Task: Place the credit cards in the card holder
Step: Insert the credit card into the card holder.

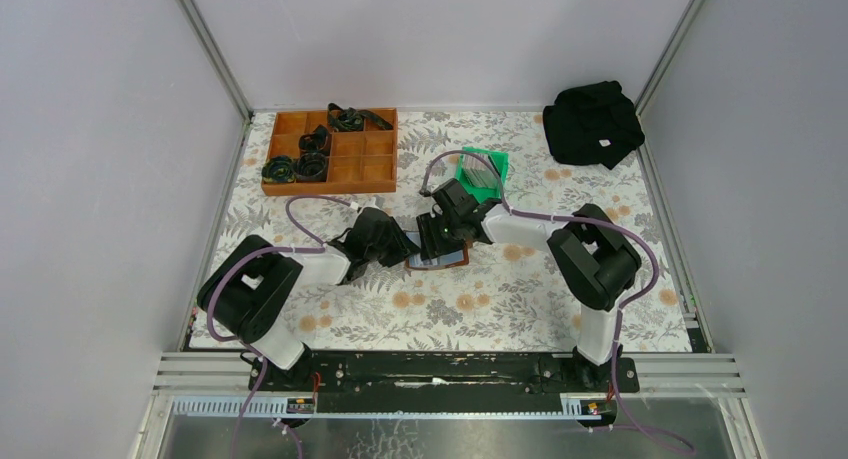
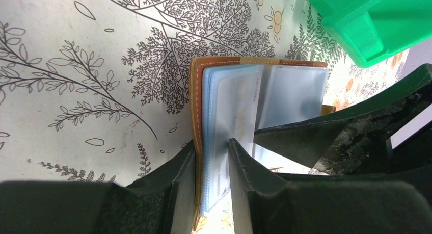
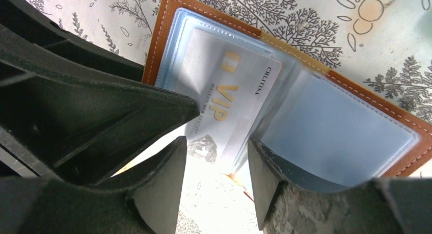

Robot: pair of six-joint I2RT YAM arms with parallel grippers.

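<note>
Your left gripper (image 2: 212,165): fingers (image 2: 244,188) stood on either side of the left-hand cover and clear sleeves of the card holder (image 2: 196,91). They pressed against both faces and pinched that flap at its near edge.

Your right gripper (image 3: 218,160): you had its jaws spread, with the near end of a credit card (image 3: 232,86) lying between them. You could not tell whether the pads touched the card's edges. One finger (image 3: 277,193) lay across the right-hand sleeves.

Card holder: brown leather with light stitching. It lay open on the table (image 1: 520,309) near the middle of the overhead view. Your left gripper was at its 9 o'clock, and your right gripper reached in from 1 o'clock.

Credit card: pale, with gold "VIP" lettering. It was partly tucked under the clear sleeve on the holder's left page.

Green bin (image 1: 497,160): near the holder, at its 1 o'clock. It held a stack of grey cards (image 1: 480,182).

Wooden tray (image 1: 378,169): well apart from the holder, at its 11 o'clock. It was divided into compartments, with dark bundled items in several on its far and left sides.

Black bag (image 1: 592,122): at 2 o'clock, in the far right corner.

Table: covered in a leaf-and-flower print.
</note>
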